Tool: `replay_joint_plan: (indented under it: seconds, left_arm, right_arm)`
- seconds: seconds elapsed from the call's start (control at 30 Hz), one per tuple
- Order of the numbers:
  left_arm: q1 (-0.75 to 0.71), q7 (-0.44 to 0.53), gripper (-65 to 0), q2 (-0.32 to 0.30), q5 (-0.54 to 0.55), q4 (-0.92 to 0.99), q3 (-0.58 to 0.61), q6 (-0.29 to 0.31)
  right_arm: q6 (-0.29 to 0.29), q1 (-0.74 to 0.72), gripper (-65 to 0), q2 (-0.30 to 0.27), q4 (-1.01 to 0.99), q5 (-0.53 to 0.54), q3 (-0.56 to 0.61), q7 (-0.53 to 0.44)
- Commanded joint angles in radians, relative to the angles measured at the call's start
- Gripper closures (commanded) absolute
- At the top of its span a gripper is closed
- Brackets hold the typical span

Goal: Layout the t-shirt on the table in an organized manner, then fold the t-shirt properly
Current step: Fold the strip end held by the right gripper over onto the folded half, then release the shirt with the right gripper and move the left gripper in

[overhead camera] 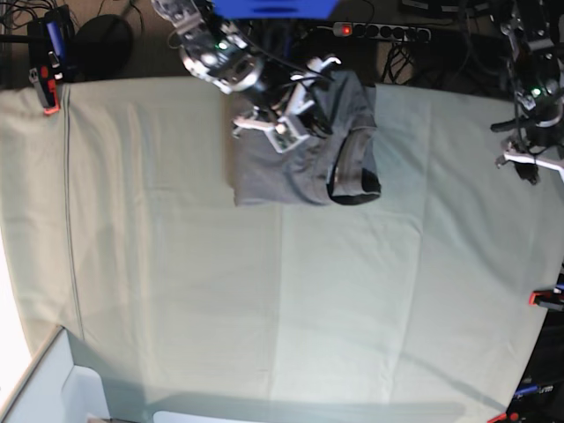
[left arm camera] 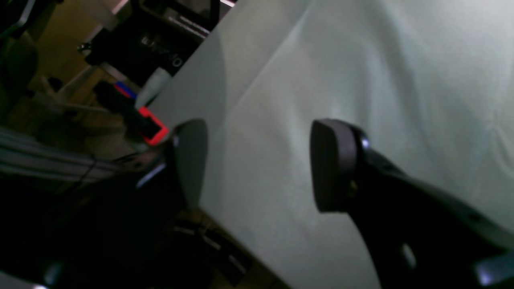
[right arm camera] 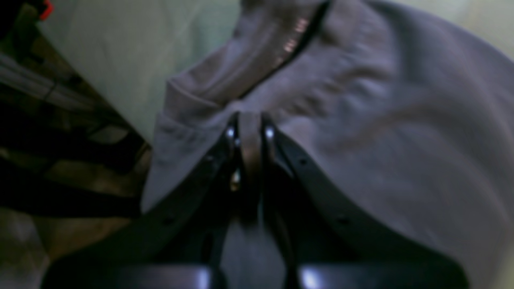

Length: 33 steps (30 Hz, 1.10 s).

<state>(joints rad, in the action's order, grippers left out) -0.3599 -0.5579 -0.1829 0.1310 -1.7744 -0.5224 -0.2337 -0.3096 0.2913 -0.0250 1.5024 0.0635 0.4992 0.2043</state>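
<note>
The grey t-shirt [overhead camera: 280,169] lies bunched near the far edge of the table [overhead camera: 264,291], its dark collar [overhead camera: 354,176] turned toward the right. Close up, the t-shirt [right arm camera: 361,120] fills the right wrist view, and my right gripper [right arm camera: 249,126] is shut on a pinched ridge of its fabric close to the table's edge. In the base view my right gripper [overhead camera: 300,119] sits on the shirt's upper part. My left gripper [left arm camera: 261,160] hangs open above bare pale cloth at the table's right edge, holding nothing. It is far from the shirt, and the base view shows the left gripper [overhead camera: 529,163] there.
Red clamps grip the cloth at the far left corner [overhead camera: 50,99], the right edge [overhead camera: 545,300] and beside my left gripper [left arm camera: 154,129]. A power strip [overhead camera: 379,31] and cables lie beyond the far edge. A white box [overhead camera: 53,388] stands at the near left corner.
</note>
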Motion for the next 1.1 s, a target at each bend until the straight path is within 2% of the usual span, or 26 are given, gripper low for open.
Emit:
replay_joint_plan:
  seconds: [0.0,0.13,0.27,0.37,0.5,0.67,0.97,1.07]
  left_arm:
    - [0.002,0.025,-41.9,-0.004,-0.009,-0.025,-0.005,-0.002]
    - [0.002,0.023,-45.5,0.024,-0.009,-0.026,-0.006,-0.002]
    - [0.005,0.023,-47.7,0.026,-0.009,-0.020,-0.008,-0.002]
    - [0.002,0.023,-48.9,0.027,-0.009,-0.025,-0.008,-0.002]
    - [0.000,0.023,-50.5,0.030,-0.009,-0.025,-0.006,-0.002]
    - [-0.029,0.023,-51.2,0.032,-0.009,-0.025,-0.006,-0.002]
    - [-0.052,0.023,-51.2,0.061,-0.009,-0.006,-0.005,-0.002]
    - [-0.060,0.023,-51.2,0.066,-0.009,-0.008,0.029,-0.002]
  right_arm:
    - [-0.004,-0.017,0.0,0.004,-0.023,0.009,0.023,-0.015]
    - [-0.004,-0.062,0.0,0.004,-0.112,0.012,0.088,-0.015]
    - [-0.004,-0.057,0.0,-0.006,-0.093,0.009,0.117,-0.015]
    - [-0.004,-0.022,0.0,-0.037,0.008,0.014,0.094,-0.018]
    - [-0.004,-0.020,0.0,-0.037,0.114,0.014,0.037,-0.013]
    - [-0.004,-0.122,0.0,-0.029,0.073,0.016,0.020,-0.003]
    - [-0.007,-0.303,0.0,0.079,-0.219,0.011,0.020,0.002]
    - [-0.007,-0.347,0.0,0.121,-0.297,0.009,0.022,0.002]
